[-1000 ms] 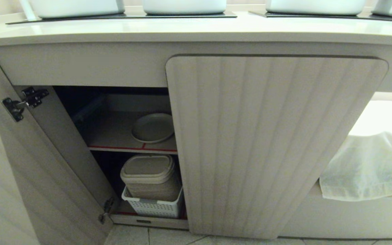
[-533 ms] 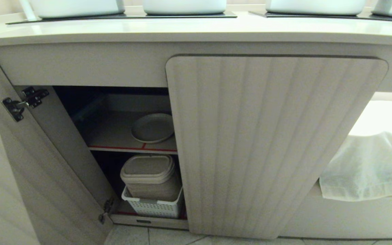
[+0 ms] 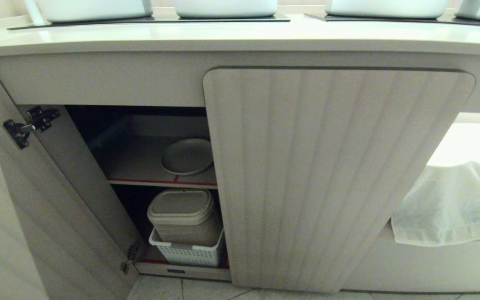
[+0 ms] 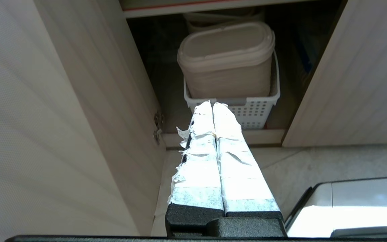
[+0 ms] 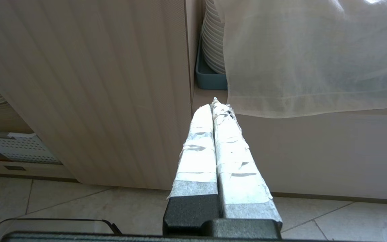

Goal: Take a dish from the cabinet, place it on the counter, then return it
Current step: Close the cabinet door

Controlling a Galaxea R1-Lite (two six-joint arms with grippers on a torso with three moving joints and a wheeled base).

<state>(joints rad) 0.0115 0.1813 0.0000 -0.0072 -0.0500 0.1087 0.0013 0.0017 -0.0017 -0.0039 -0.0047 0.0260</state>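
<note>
On the red-edged shelf of the cabinet lies the dish; below it, the left gripper (fingers pressed together, empty) should spread before reaching up.

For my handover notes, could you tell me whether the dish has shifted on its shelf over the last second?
No: the dish sits equally close to the shelf's red edge.

Both pincers, left pincer and right pincer, wear white tape (frayed) on black bases.

Left gripper and right gripper: jaws pressed together, empty.
</note>
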